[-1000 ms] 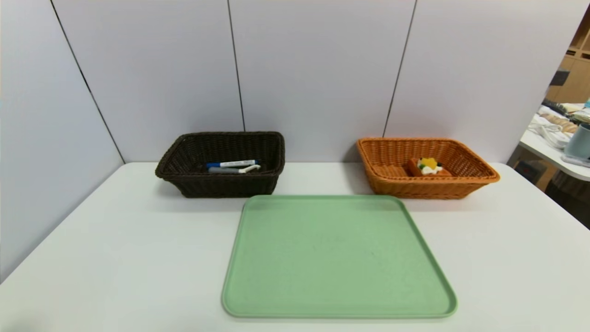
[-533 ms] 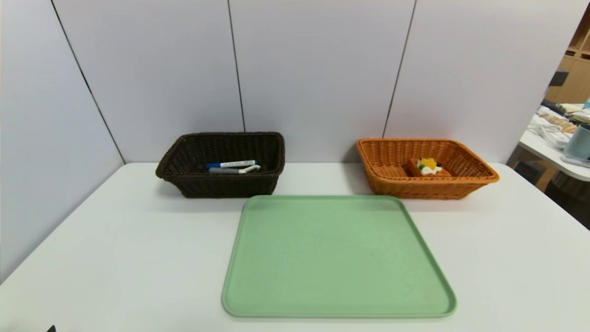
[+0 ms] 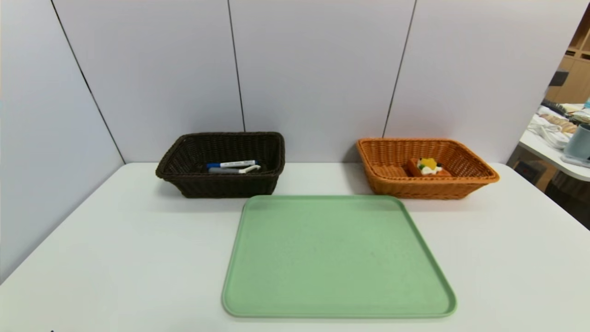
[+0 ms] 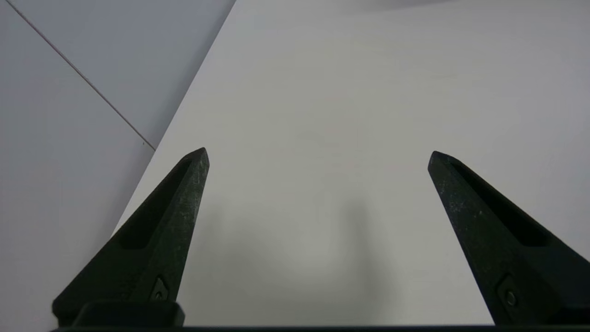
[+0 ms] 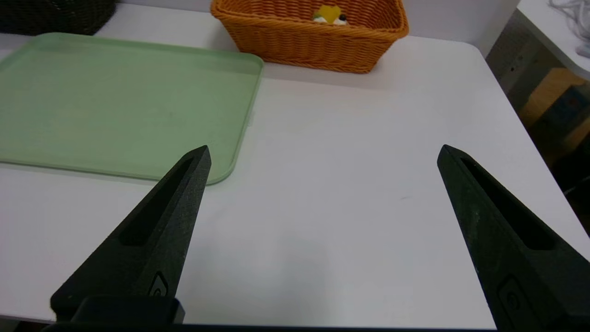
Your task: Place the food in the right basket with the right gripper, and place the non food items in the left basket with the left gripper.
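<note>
In the far-right orange basket [image 3: 428, 189], the waffle toy [image 3: 428, 167] looks light and soft, best gripped by its sides, as the left gripper [image 4: 319, 150] and right gripper [image 5: 325, 146] stand wide apart over the near table [image 3: 138, 258].

- Left of the green tray [image 3: 339, 258], at the near edge of the head view, a small black tip [image 3: 52, 330], apparently of the left gripper [image 4: 318, 150], now shows where there was only a blurred dark patch farther from the tray at first.
- Less of that tip shows beyond the tray's near left corner than a moment ago.
</note>
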